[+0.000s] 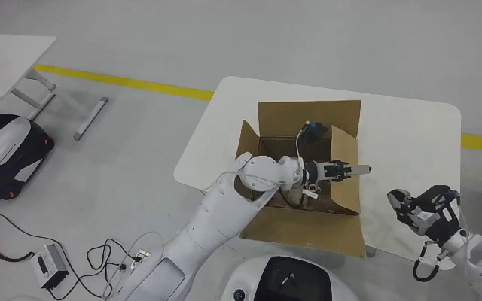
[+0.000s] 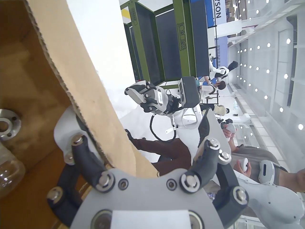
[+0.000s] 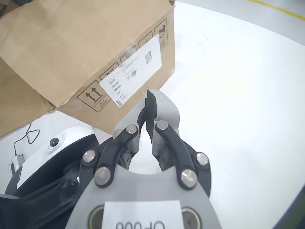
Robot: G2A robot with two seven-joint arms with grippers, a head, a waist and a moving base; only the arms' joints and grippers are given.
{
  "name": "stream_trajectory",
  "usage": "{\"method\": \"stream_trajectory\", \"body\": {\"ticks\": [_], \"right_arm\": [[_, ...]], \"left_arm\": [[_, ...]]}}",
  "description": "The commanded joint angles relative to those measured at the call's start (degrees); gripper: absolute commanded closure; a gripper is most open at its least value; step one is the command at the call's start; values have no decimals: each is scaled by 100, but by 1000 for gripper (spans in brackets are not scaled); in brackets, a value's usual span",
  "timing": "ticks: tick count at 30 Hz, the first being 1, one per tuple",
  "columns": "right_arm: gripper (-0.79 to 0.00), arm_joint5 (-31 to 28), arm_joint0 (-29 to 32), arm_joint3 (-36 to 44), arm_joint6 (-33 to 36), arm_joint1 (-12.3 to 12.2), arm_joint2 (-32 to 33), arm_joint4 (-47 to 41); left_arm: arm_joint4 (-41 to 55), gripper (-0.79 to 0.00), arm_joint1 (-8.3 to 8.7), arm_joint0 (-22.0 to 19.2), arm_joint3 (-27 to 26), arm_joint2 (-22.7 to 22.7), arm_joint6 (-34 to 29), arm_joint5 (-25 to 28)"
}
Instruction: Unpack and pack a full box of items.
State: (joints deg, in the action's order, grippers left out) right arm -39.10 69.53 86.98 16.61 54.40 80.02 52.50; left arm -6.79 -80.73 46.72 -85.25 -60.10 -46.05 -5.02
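Left gripper [image 2: 138,120] stands wide open astride a side flap [image 2: 78,72] of the box [image 1: 305,229], 1 finger inside, 1 outside, gripping nothing. Right gripper [image 3: 147,113] hangs closed and empty over the table [image 1: 407,135] beside the box. To move that flap well, I judge, pinch it mid-edge and swing slowly, keeping the inner finger clear of the metal flange [image 2: 7,125] inside.

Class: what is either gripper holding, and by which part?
Nothing is held. The left gripper stands open astride the brown cardboard box's side flap without clamping it; the right gripper is shut and empty.
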Motion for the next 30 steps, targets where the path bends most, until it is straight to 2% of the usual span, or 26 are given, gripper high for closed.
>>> {"method": "stream_trajectory", "body": {"ticks": [1, 5, 12, 19, 23, 24, 26, 28, 30], "right_arm": [[0, 75, 140, 87, 40, -21, 136, -17], [0, 186, 387, 265, 80, -55, 375, -82], [0, 500, 873, 608, 94, -126, 1004, -113], [0, 668, 1401, 916, 136, -182, 1667, -221], [0, 648, 1570, 1046, 162, -193, 1838, -286], [-175, 639, 1590, 1082, 163, -193, 1851, -296], [-222, 596, 1603, 1141, 155, -193, 1849, -313], [-345, 534, 1571, 1186, 140, -191, 1815, -332], [-637, 435, 1504, 1195, 76, -185, 1760, -423]], "left_arm": [[47, -785, -35, -126, 36, 127, 59, 36], [65, -785, -145, -476, 218, 535, 156, 195], [20, -785, -402, -1079, 916, 1292, 412, 395], [-153, -785, -652, -1380, 1669, 1930, 591, 542], [-137, -785, -749, -1502, 1919, 2044, 651, 614], [-123, -785, -762, -1530, 1938, 2028, 678, 619], [-176, -785, -766, -1572, 1913, 1976, 729, 679], [-231, -785, -748, -1584, 1812, 1880, 747, 723], [-286, -785, -705, -1553, 1649, 1723, 751, 720]]}}
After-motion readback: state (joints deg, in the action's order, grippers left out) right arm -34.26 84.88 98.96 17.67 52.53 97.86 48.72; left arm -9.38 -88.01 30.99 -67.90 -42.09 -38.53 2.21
